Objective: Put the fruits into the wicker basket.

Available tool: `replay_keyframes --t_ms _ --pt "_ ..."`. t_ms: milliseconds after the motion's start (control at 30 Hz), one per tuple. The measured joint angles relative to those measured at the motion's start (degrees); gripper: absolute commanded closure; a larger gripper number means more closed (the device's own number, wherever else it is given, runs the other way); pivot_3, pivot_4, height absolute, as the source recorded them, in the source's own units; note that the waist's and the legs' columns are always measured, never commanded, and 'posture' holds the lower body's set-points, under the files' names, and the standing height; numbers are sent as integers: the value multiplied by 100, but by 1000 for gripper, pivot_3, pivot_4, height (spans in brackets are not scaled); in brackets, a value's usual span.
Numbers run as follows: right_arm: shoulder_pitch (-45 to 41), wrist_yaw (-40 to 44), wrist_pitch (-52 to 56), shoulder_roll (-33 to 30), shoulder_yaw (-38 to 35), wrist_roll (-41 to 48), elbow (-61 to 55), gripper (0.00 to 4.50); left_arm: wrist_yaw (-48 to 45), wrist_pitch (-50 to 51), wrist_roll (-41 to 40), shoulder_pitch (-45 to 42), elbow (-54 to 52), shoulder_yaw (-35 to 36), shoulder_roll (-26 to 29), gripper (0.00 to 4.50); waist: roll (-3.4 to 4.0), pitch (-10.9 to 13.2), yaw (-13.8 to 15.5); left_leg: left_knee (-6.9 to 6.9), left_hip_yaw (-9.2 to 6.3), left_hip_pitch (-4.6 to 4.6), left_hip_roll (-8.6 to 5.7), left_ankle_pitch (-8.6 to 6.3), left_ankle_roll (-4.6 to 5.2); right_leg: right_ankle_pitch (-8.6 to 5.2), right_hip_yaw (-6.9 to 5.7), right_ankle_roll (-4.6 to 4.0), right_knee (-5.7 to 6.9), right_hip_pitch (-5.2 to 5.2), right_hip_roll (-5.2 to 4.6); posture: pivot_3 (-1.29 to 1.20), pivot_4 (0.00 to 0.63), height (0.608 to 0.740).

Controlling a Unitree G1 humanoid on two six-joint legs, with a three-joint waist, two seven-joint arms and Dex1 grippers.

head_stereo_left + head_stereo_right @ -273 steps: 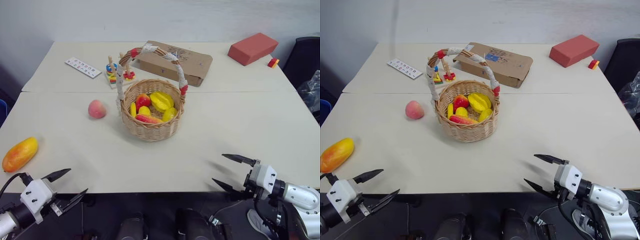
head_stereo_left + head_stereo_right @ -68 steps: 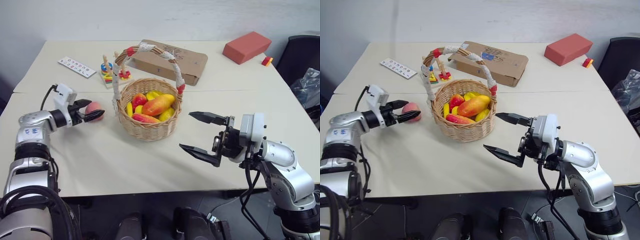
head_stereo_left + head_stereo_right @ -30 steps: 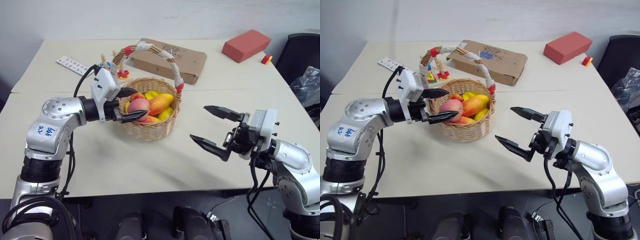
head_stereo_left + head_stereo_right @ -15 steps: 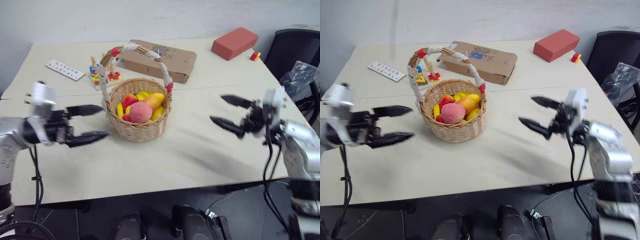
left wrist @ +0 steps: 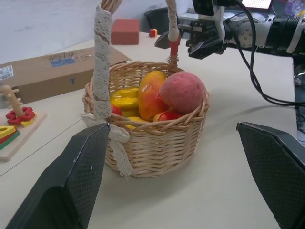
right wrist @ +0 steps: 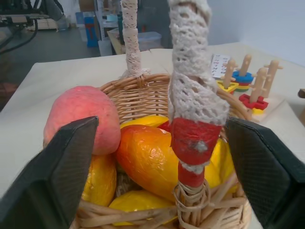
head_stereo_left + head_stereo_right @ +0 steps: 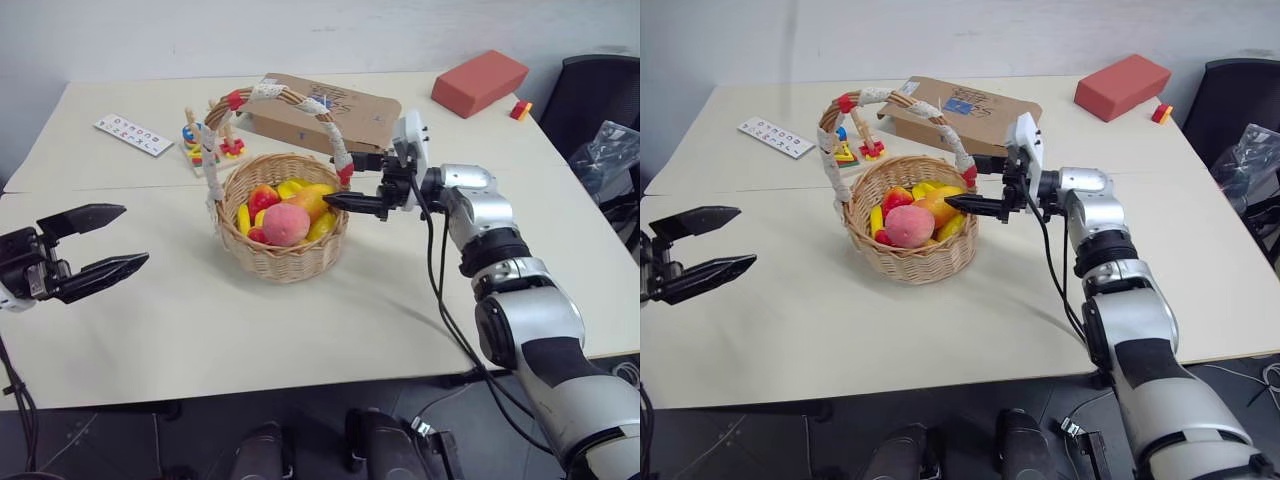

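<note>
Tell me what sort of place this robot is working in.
Most likely a lab or office room set up for robot trials: plain pale tables pushed together, a black office chair, and test props laid out, such as a wicker basket of fruit, a stacking-ring toy and a cardboard box.

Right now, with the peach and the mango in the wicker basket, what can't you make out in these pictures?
- Bottom of the round tan wicker basket: hidden in the head views by the pink-red peach, the orange-yellow mango and the yellow fruit piled on top.
- Print on the flat white card: too small to read.
- Blue label on the flat brown cardboard box: too small to read.
- Stacking-ring toy: cut off by the left wrist view's edge.
</note>
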Motion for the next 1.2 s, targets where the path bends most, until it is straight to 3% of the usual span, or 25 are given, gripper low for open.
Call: replay_keyframes --t_ms 300,400,500,700,800,933,1133,1200 --pt "117 509 -189 -46 -304 -9 -137 4335 260 -372 232 270 -273 -348 -292 0 0 0 -81 -2 -3 0 3 0 -3 0 -2 0 0 -1 -1 0 150 740" --pt "707 463 7 -218 -476 146 -914 4373 391 -394 261 256 -356 -514 -348 0 0 0 -49 -3 -7 -1 0 -1 -4 0 -4 0 1 0 -6 0 150 740" --pt "1689 107 481 -514 -703 414 -2440 4373 484 -415 266 159 -454 -763 -440 0 0 0 3 -5 -9 -2 -9 -2 -1 0 -8 0 0 0 -18 0 150 740" --pt "4062 -1615 2037 -1197 -1718 1264 -6188 4373 484 -565 345 -505 -187 -1431 -593 0 3 1 128 -4 -6 -3 -12 1 -1 0 -12 0 -1 0 -17 0 150 740" --pt "5047 -2539 2444 -1421 -2704 1621 -7470 4373 483 -752 564 -896 106 -1863 -732 0 2 1 183 -3 2 4 -11 3 -1 0 -6 1 -7 6 -11 0 150 740" --pt "5908 -3178 2305 -1552 -3423 1544 -7797 4373 343 -1105 931 -1302 699 -2361 -894 0 0 -1 156 -4 25 18 -1 3 -5 2 5 3 -21 8 28 0 150 740" --pt "5833 -3968 1599 -1506 -3553 1119 -6860 4373 171 -1658 1359 -1919 1319 -2991 -1276 0 0 -1 84 -8 34 23 5 8 -10 1 10 3 -3 3 37 0 150 740" --pt "5807 -4130 1513 -1491 -3554 1083 -6646 3657 199 -1709 1435 -1927 1396 -3012 -1317 0 1 -1 90 -8 35 22 8 8 -10 1 13 3 -2 1 36 0 150 740"
